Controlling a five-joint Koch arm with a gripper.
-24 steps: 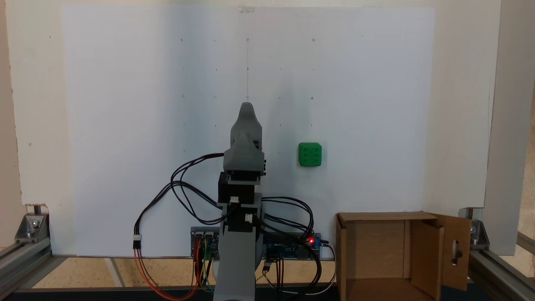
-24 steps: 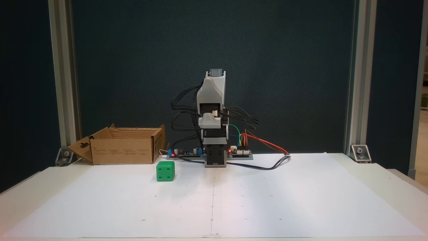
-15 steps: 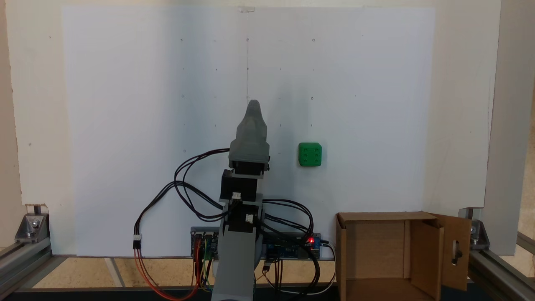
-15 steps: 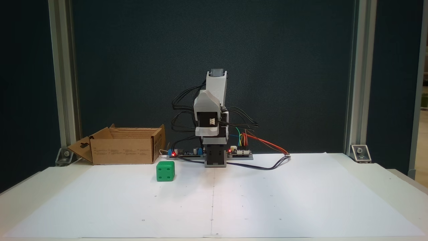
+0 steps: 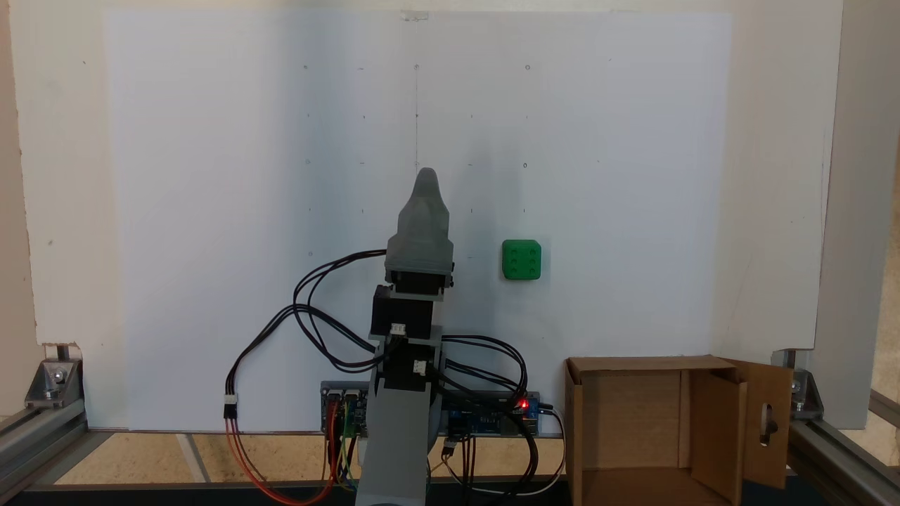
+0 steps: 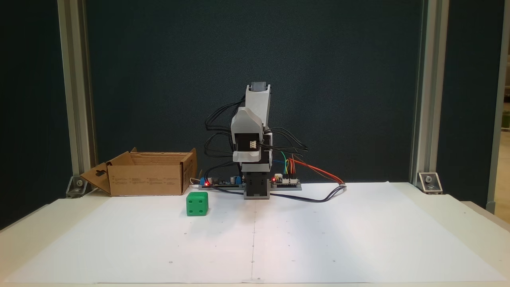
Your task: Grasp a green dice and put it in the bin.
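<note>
The green dice (image 5: 521,260) sits on the white paper, to the right of the arm in one fixed view and to the left of it (image 6: 197,204) in the other. The bin (image 5: 640,364), an open brown cardboard box with a keyhole cutout in one flap, stands beside the arm's base, behind the dice (image 6: 145,179). My gripper (image 5: 427,177) is raised over the arm's base, well apart from the dice, and a single tapered grey tip shows. It points toward the other camera (image 6: 247,124), which shows no gap, and nothing is seen in it.
Circuit boards (image 6: 223,181) with lit red LEDs and loose cables (image 6: 318,197) lie at the arm's base. Aluminium frame posts (image 6: 75,99) stand at the table's corners. White paper (image 6: 318,239) covers the table.
Since 0.8 s ago the gripper has tipped slightly down and swung slightly toward the dice's side. It has held still over the last half second. The dice and the bin have not moved.
</note>
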